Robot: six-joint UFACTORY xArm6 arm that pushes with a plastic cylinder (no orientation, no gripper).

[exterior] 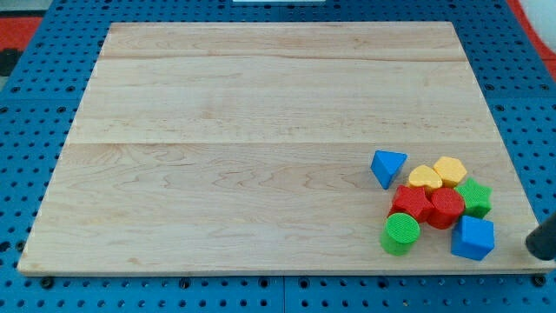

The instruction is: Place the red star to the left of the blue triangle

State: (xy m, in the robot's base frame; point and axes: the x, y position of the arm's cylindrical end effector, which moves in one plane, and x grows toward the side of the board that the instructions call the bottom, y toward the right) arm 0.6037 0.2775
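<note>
The red star (410, 203) lies in a tight cluster at the board's lower right. The blue triangle (387, 165) sits just above and to the left of it, at the cluster's top-left edge. The red star touches a red cylinder on its right and a green cylinder (400, 233) below it. A dark rod shows at the view's right edge; my tip (532, 249) is over the board's lower right corner, right of the blue cube (473, 238), touching no block.
A yellow heart (425, 177), a yellow hexagon (450, 169) and a green star (474, 197) complete the cluster. The wooden board (261, 130) lies on a blue pegboard (35, 130).
</note>
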